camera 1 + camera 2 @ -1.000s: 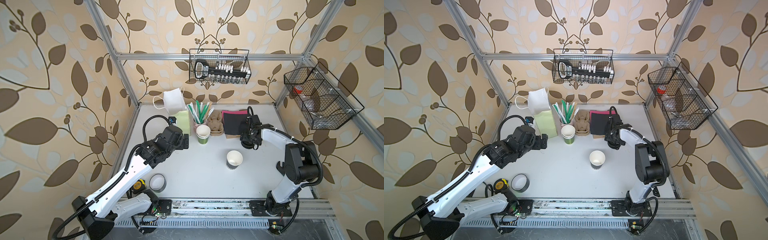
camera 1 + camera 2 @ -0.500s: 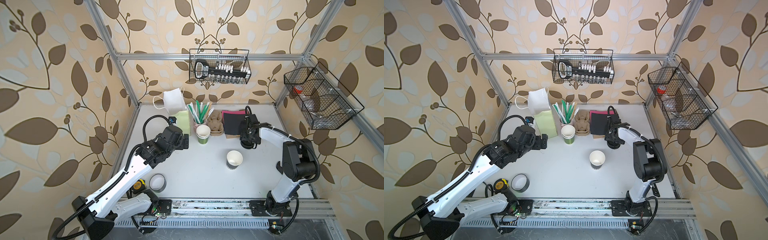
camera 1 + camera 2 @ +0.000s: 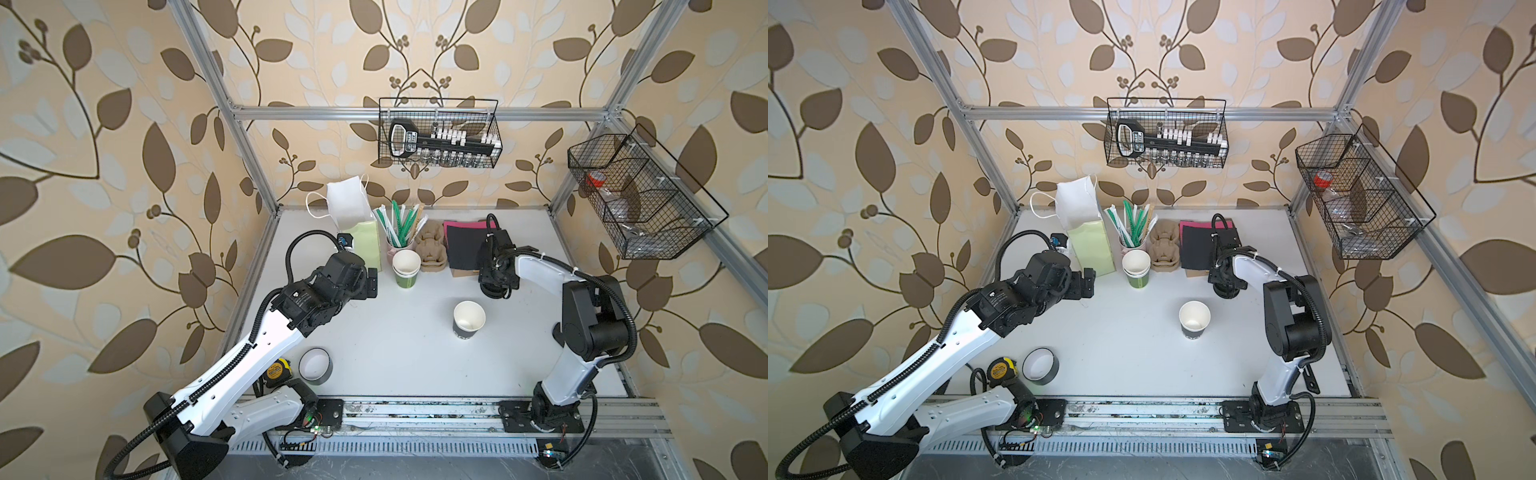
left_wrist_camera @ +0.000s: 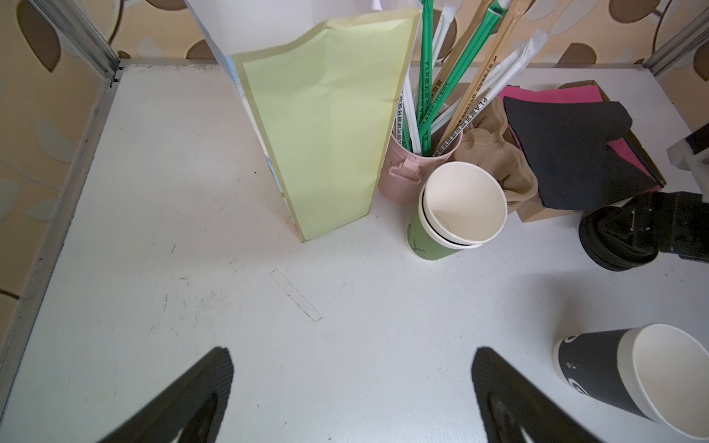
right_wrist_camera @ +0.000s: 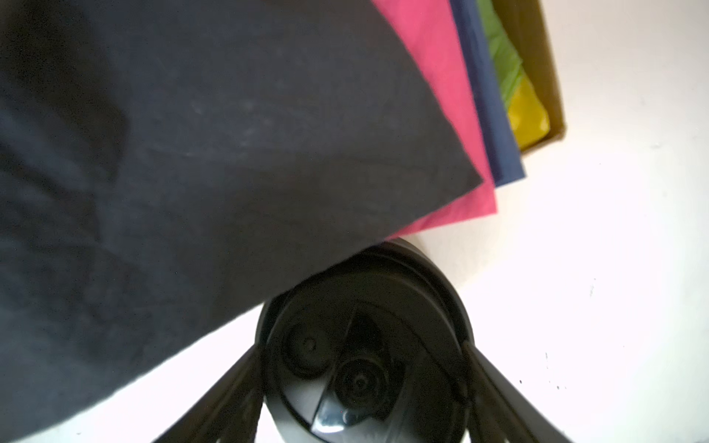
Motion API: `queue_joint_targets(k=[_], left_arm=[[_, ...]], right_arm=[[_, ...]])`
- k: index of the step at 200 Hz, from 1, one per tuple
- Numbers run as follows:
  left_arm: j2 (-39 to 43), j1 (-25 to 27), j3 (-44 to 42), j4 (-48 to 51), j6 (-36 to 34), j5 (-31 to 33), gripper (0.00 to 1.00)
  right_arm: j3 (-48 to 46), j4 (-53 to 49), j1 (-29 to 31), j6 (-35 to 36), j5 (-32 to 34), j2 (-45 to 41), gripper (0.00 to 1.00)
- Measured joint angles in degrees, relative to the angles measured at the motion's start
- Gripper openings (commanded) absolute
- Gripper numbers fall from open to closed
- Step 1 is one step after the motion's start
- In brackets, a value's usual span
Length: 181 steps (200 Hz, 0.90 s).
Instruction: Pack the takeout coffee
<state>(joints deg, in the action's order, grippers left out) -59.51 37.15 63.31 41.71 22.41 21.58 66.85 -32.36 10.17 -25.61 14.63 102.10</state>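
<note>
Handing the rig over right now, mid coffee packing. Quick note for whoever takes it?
Left gripper: open, empty, over the bare table beside the bag.
Right gripper: jaws astride a black lid next to the napkins. Can't tell whether it is pinched yet.
Cup: upright mid-table, no lid on, nothing touching it.
Done: nothing packed so far.
Left: lift the lid, press it onto the cup, put the cup in the bag.
</note>
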Motion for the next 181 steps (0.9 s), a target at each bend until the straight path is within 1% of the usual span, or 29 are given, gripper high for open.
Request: queue_joint_targets(k=[13,49,91,118,147,167,181], left_arm=[[0.0,0.0,0.0,0.0,0.0,0.0,0.99],[0.0,0.0,0.0,0.0,0.0,0.0,0.99],[0.0,0.0,0.0,0.0,0.0,-0.1,0.99],[-0.3,0.0,0.0,-0.2,-0.2,-0.7,0.99],[-1.4,0.0,-0.1,-1.5,-0.5,-4.0,0.99],[-3.1,0.0,0.3,-1.7,0.3,-8.0,0.99],[-5.3,0.0,2.2,-1.6,1.7,-11.1,0.99]], right_arm=[[0.0,0.0,0.0,0.1,0.0,0.0,0.70],[0.0,-0.1,0.0,0.1,0.0,-0.5,0.64],[-0.7,0.1,0.0,0.1,-1.3,-6.0,0.64],[-2.5,1.1,-0.5,-0.3,-3.7,-9.1,0.62],[-7.2,3.2,-3.2,-0.9,-8.5,-12.0,0.61],[-10.5,4.5,-5.3,-1.5,-11.7,-14.5,0.61],[-11.9,5.6,-6.3,-1.8,-14.1,-15.8,0.61]])
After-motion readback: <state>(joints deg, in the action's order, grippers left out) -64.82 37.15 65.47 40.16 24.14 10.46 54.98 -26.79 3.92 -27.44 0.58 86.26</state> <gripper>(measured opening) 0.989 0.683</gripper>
